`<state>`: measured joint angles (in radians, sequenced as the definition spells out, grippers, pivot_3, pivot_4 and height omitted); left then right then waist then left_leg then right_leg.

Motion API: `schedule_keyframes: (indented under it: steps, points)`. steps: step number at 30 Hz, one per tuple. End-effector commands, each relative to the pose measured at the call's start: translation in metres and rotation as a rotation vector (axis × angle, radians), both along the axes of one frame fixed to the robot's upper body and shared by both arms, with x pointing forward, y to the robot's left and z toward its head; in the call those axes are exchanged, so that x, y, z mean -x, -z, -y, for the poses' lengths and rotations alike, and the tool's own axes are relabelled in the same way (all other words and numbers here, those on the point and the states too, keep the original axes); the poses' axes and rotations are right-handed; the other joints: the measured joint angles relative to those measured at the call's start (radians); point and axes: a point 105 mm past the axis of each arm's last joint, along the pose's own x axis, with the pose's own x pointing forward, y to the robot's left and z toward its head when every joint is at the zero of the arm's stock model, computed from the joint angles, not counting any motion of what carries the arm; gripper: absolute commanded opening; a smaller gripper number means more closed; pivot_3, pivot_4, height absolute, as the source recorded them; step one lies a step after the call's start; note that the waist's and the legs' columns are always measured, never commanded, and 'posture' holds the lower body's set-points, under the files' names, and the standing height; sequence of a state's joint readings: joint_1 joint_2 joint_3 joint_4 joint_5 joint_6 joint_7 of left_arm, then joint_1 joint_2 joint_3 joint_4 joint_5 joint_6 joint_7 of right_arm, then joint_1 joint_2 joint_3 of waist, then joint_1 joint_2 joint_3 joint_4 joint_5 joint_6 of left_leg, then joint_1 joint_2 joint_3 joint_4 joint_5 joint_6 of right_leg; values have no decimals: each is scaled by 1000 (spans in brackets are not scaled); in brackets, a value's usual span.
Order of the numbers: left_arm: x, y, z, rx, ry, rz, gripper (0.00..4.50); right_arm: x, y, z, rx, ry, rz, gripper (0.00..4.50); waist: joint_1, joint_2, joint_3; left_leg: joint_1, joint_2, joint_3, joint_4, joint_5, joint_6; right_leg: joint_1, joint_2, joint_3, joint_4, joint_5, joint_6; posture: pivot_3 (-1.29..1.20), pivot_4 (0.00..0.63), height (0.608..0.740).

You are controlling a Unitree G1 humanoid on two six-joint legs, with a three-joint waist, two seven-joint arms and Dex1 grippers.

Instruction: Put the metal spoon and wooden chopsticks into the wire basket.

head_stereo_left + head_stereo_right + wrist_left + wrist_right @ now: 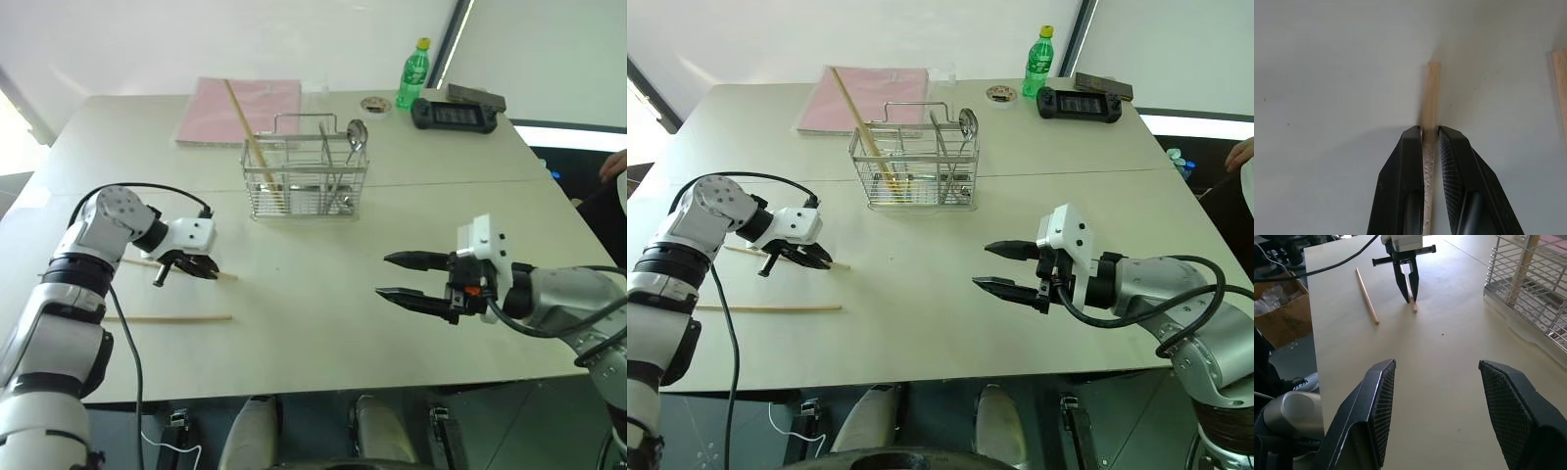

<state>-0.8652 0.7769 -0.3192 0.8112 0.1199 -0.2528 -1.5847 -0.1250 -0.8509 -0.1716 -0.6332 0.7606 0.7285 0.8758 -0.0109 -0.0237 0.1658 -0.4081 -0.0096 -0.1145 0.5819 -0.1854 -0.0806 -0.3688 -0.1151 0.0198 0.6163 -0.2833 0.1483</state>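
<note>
Two chopsticks lay on the pale table point(323, 323) at its near left. The nearer one point(168, 318) rested flat by the front edge, apart from everything. The other chopstick point(1431, 93) lay just beyond it, and the left gripper point(188, 266) had its black fingers pressed together on that stick, pinching it near one end while it lay against the tabletop; the wrist view showed the wood clamped between the two pads with its tip poking out ahead. Over the near right of the table the right gripper point(397, 276) hung above the surface with its fingers point(1513, 406) spread wide and nothing between them, pointing across toward the left gripper. The stretch of table between the two grippers and the basket carried no objects.

Farther back, near the middle of the table, stood the wire basket point(305, 181), upright, its arched handle on top. A third chopstick point(250, 137) leaned in its left compartment, its upper end slanting back over the pink folder point(240, 110). The metal spoon point(355, 137) stood in the right compartment, bowl up, above the rim.

Behind the basket the pink folder lay flat at the far left. At the far right sat a small round tin point(376, 104), a green bottle point(413, 74), a black handheld device point(457, 114) and a dark box point(475, 94) just behind it.
</note>
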Motion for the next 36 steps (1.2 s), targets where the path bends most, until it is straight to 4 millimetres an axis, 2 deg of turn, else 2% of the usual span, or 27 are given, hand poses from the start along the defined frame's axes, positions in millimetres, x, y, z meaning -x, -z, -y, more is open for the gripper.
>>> schedule_keyframes:
  steps: [1, 5, 6, 8, 9, 11, 15, 16, 17, 19, 21, 24, 30, 36]
  points:
    - [-15, -62, 6, 245, -121, 161, 629, 1, -8, -3, -13, -14, 47, 2811, 0, -3, 1, -1, 0, 0, 0, 0, 0, -1, 0, 0, 0, 0, 0, 0, 150, 731]
    - [-19, -124, 12, 532, -272, 232, 629, 1, -6, -3, -14, -12, 46, 2811, -5, -4, 2, -1, 0, -1, 0, 0, 0, -1, 0, -1, 0, 0, 1, 0, 150, 731]
    - [-20, -149, 12, 640, -319, 270, 629, 2, -5, -4, -19, -10, 43, 2811, -5, -4, 2, -1, 0, -1, 0, 0, 0, -1, 0, -1, 0, 0, 1, 0, 150, 731]
    - [-17, -186, 10, 805, -385, 303, 629, 3, -4, -5, -27, -8, 37, 2811, -6, -4, 2, -1, 0, -1, 0, 0, 0, -1, 0, -1, 2, 0, 2, 0, 150, 731]
    - [-14, -197, 9, 856, -402, 307, 629, 3, -4, -5, -29, -8, 33, 2811, -6, -4, 2, -1, 0, -1, 0, 0, 0, -1, 0, -1, 2, 0, 2, 0, 150, 731]
    - [-8, -205, 11, 890, -410, 288, 629, 3, -3, -6, -29, -10, 31, 2811, -8, -4, 2, 0, 0, -1, 0, 0, 0, -1, 0, -1, 2, -1, 2, 0, 150, 731]
    - [-3, -174, 15, 684, -346, 319, 629, 2, -5, -6, -32, -15, 31, 2811, -9, -2, 1, 2, 0, -1, -1, 0, 0, 1, 0, -1, 2, -1, 2, 0, 150, 731]
    - [-2, -163, 16, 626, -325, 305, 629, 1, -5, -6, -32, -16, 33, 2811, -6, -2, 1, 3, 0, 0, -1, 0, 0, 1, 0, -1, 2, -1, 2, 0, 150, 731]
    - [1, -146, 18, 557, -293, 258, 862, 0, -5, -6, -33, -14, 36, 2811, -5, -2, 1, 3, 1, 0, -1, 0, 0, 1, 1, -1, 3, -1, 1, 0, 150, 731]
    - [5, -122, 18, 454, -238, 193, 1411, -2, -6, -6, -36, -10, 40, 2811, -3, -2, 1, 2, 1, 0, -1, 0, 0, 1, 1, -1, 2, -1, 1, 0, 150, 731]
    - [-1, -97, 12, 311, -200, 204, 2442, -2, -6, -8, -45, -6, 41, 2811, 2, -2, 1, 1, 1, 0, -1, 0, 0, 0, 1, -1, 0, -2, -2, 0, 150, 731]
    - [-6, -70, 7, 180, -140, 188, 3929, -1, -6, -8, -53, 2, 40, 2811, 1, -3, 1, 0, 1, 0, -1, 0, 0, 0, 1, -1, -1, -2, -2, 0, 150, 731]
    - [-8, -38, 8, 48, -20, 103, 3929, 8, -2, -8, -42, 13, 30, 2811, 2, -3, 1, -1, 1, 0, -1, 0, 0, -1, 1, -1, -1, -2, -2, 0, 150, 731]
    - [-12, -21, 9, -27, 39, 67, 3929, 13, -1, -9, -44, 22, 26, 2811, -2, -3, 1, -1, 1, 0, -1, 0, 0, -1, 1, -1, -1, -1, 0, 0, 150, 731]
